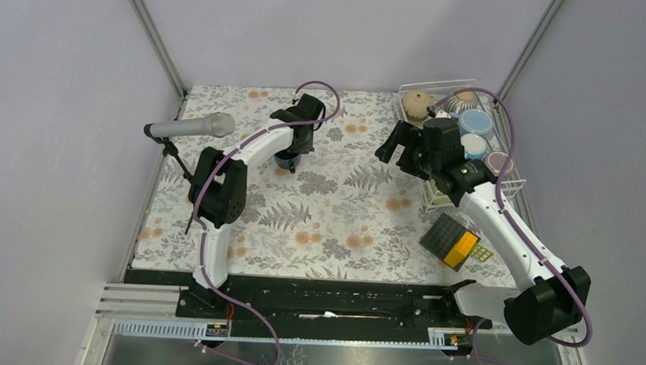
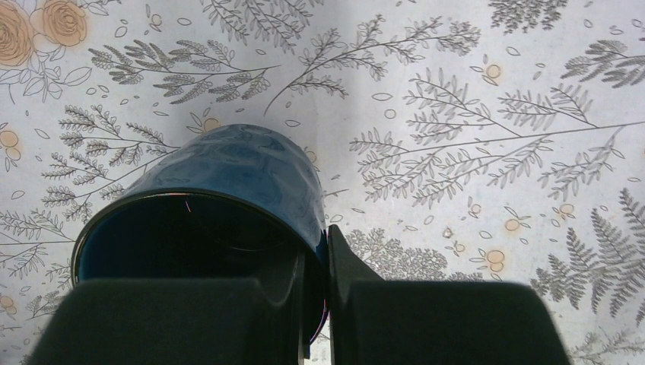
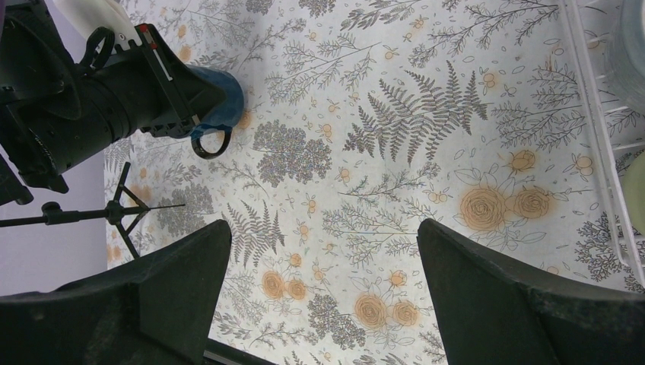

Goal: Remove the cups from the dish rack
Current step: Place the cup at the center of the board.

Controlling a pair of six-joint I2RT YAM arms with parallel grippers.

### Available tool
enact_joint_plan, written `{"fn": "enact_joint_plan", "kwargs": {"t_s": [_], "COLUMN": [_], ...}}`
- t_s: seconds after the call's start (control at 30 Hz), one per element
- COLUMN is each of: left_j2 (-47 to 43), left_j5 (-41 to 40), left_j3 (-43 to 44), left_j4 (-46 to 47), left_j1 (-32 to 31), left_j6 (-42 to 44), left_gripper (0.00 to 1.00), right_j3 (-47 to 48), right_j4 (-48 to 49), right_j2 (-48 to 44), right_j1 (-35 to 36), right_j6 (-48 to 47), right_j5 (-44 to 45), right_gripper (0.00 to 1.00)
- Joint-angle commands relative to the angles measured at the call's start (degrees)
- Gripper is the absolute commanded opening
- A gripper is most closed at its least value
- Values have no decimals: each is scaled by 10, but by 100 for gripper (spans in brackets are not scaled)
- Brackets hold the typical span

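Note:
My left gripper [image 1: 295,147] is shut on the rim wall of a dark blue mug [image 1: 287,159] at the far middle of the table. In the left wrist view one finger is inside the mug [image 2: 228,190] and one outside, with the gripper [image 2: 318,296] clamped on the wall. The mug is upright, on or just above the cloth. My right gripper [image 1: 392,148] is open and empty, left of the white wire dish rack [image 1: 438,83]. In the rack are a tan pot [image 1: 418,105], a light blue cup [image 1: 473,123], a white cup [image 1: 473,145] and a pink cup [image 1: 496,162].
A microphone [image 1: 192,128] on a tripod stands at the table's left edge. A black-and-orange square pad [image 1: 454,240] lies at the near right. The right wrist view shows its open gripper [image 3: 323,251] over flowered cloth, the blue mug [image 3: 224,103] far left and the rack's wire [image 3: 601,152] at right.

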Motion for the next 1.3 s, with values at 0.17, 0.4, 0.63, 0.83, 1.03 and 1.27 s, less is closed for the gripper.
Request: {"fn": "enact_joint_plan", "kwargs": {"t_s": [0.17, 0.4, 0.63, 0.83, 1.03, 1.27], "left_j2": [-52, -77, -85, -91, -106, -140], "left_j5": [-29, -20, -15, -17, -19, -14], "left_j3": [-52, -92, -100, -103, -105, -138], "left_j4": [48, 63, 63, 68, 77, 103], "left_j1": [30, 54, 61, 62, 62, 51], "left_j6": [-17, -25, -28, -30, -31, -32], "left_gripper": [0, 0, 7, 34, 55, 75], "right_j3": [28, 29, 26, 28, 28, 26], "right_j4": [22, 26, 29, 31, 31, 34], "right_j2": [17, 26, 29, 33, 34, 36], "right_j1": [3, 4, 6, 6, 7, 8], "right_j6": [-9, -9, -10, -13, -13, -13], "right_j5": [-23, -32, -36, -40, -40, -40], "right_gripper": [100, 100, 100, 100, 100, 100]}}
